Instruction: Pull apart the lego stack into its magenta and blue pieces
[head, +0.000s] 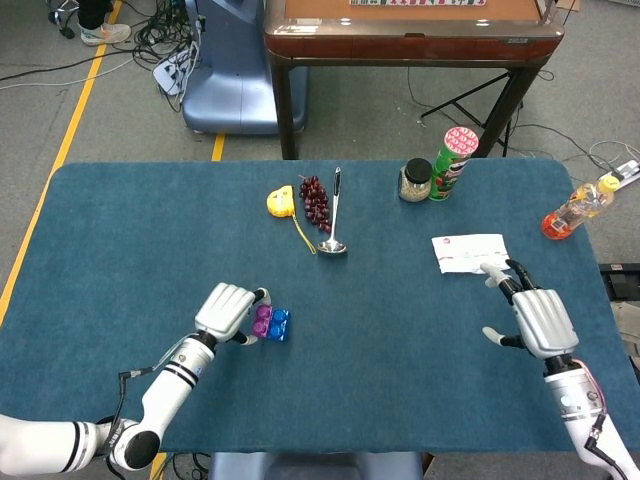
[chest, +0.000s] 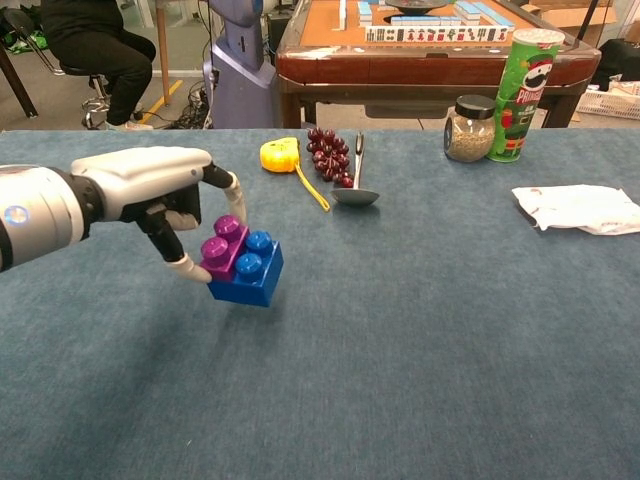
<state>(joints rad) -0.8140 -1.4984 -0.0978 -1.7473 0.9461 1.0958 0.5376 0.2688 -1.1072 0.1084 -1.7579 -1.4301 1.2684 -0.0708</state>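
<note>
The lego stack is a magenta piece (chest: 222, 250) (head: 262, 320) seated on a larger blue piece (chest: 252, 276) (head: 279, 324). My left hand (chest: 165, 195) (head: 226, 311) pinches the stack at its magenta side and holds it lifted off the blue table (chest: 420, 330), tilted slightly. My right hand (head: 534, 318) hovers over the table's right side with its fingers spread and nothing in it; the chest view does not show it.
At the back middle lie a yellow tape measure (chest: 281, 155), dark grapes (chest: 328, 155) and a spoon (chest: 355, 190). A jar (chest: 466, 128) and a green chips can (chest: 523, 68) stand back right. A white packet (head: 471, 252) lies close to my right hand. An orange bottle (head: 577, 208) lies at the right edge.
</note>
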